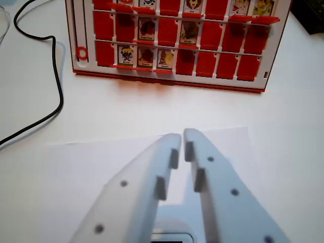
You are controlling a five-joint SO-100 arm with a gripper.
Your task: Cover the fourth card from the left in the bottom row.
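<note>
The white jaws (182,135) sit nearly pressed together, pinching nothing, low over the pale bench (101,116). At twelve o'clock, well apart, stands the red card board (172,38). In its bottom row the fourth card (165,59) from the left shows a picture just beside red covered slots. Best approach, likely: advance straight, keep the tips narrow, and nudge only that card's flap.

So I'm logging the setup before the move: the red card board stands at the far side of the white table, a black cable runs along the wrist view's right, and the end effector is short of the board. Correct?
One detail is off: in the wrist view the black cable runs along the left, not the right. The red card board does stand at the far side of the white table, and the end effector is short of it.
</note>
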